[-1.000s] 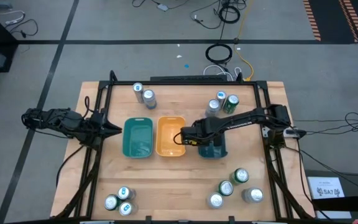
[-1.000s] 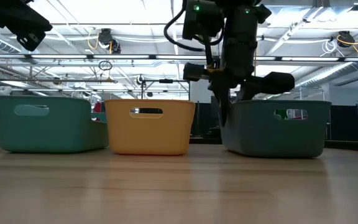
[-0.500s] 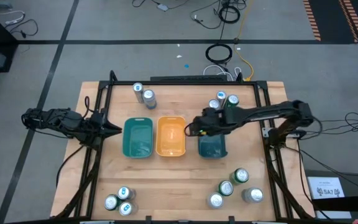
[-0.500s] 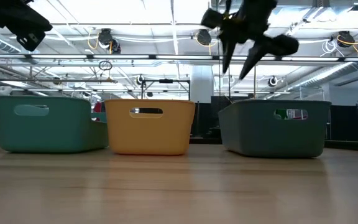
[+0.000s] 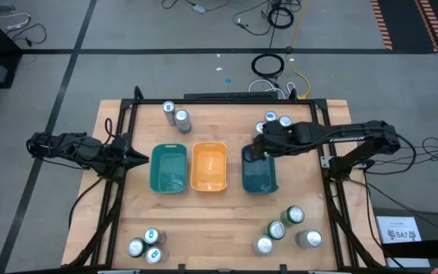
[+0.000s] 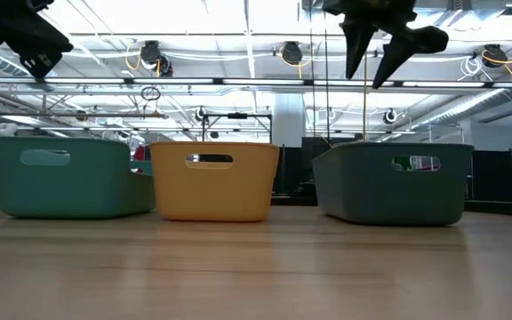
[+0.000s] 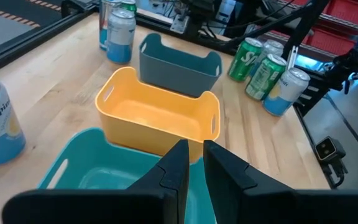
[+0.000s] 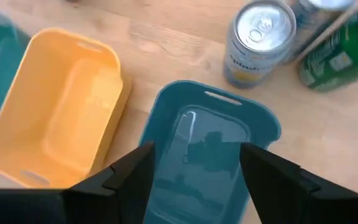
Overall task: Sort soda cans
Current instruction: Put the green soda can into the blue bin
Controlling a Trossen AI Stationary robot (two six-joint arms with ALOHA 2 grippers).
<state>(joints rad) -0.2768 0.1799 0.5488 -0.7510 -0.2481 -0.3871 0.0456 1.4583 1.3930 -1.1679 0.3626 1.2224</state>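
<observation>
The right claw [image 5: 258,151] hangs released and empty above the dark tray [image 5: 259,176], cans [image 5: 277,122] just beyond; the left claw [image 7: 191,163] waits clenched.

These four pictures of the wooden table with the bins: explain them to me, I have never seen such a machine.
Two dark robot arms work at a wooden table. One camera looks down from above, one sits level with the tabletop, and one rides on each wrist. In a row stand a teal plastic bin, a yellow plastic bin and a dark blue-green plastic bin, all apparently empty. Small metal soda cans stand in groups near the corners. The right gripper hangs open and empty over the dark bin; the left gripper waits at the left edge, holding nothing.
</observation>
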